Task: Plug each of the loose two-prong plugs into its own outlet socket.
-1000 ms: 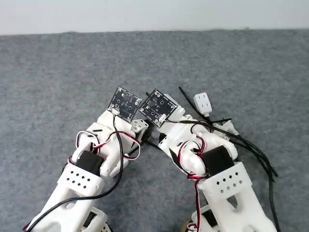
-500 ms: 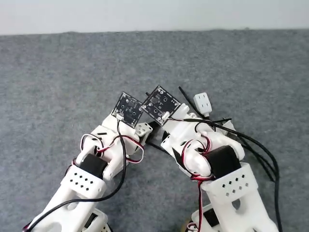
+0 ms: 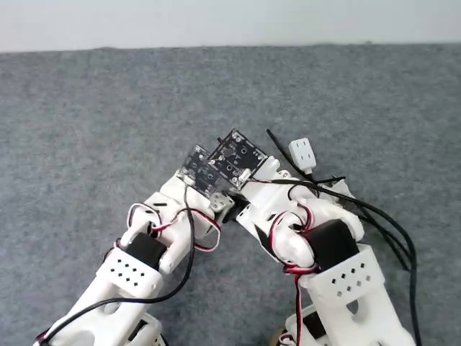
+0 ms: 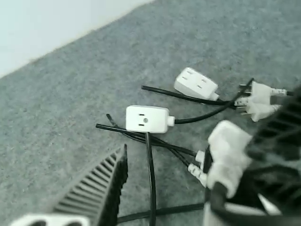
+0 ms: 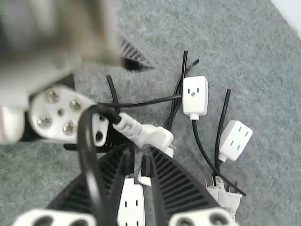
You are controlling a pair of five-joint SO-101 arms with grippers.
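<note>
Left arm (image 3: 155, 238) was swung toward right hand (image 5: 137, 153), clenched on light, rigid plug (image 5: 148, 135); body, not cord (image 5: 89, 141), is best gripped.

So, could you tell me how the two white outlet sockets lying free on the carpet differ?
The single-outlet socket shows one set of slots on its face; the multi-outlet socket shows at least two. The single-outlet socket looks like a squared block, while the multi-outlet socket seems to narrow toward its cord. Both are white, with nothing plugged in.
</note>
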